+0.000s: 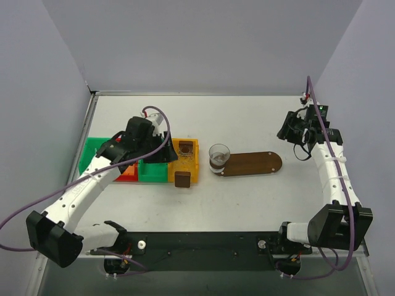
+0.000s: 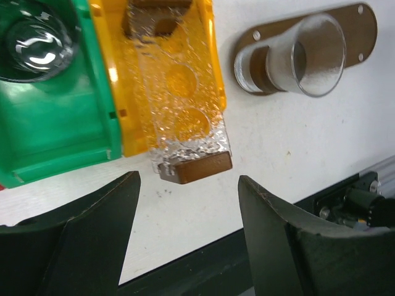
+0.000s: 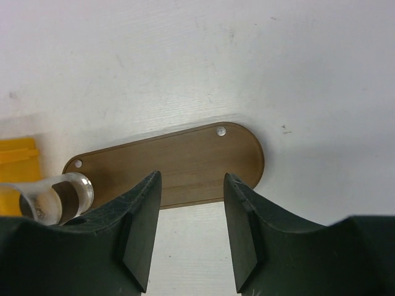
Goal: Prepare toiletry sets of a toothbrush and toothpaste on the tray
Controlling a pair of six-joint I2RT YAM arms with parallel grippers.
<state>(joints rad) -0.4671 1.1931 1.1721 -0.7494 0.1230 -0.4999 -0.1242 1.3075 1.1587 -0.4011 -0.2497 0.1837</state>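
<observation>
we see the left claw spread wide and the right partly open, holding nothing: the left gripper (image 2: pixel 188 179) hangs by the near end of the yellow bin (image 2: pixel 214 61), the right gripper (image 3: pixel 191 177) beyond the right end of the tray (image 3: pixel 185 160) (a clear cup (image 3: pixel 58 194) stands on its left end)

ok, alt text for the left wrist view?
Open left gripper hovers over the white table, just short of a brown block at the near end of a yellow bin. A green bin holding a cup sits left; a second cup stands on the tray, upper right.
</observation>
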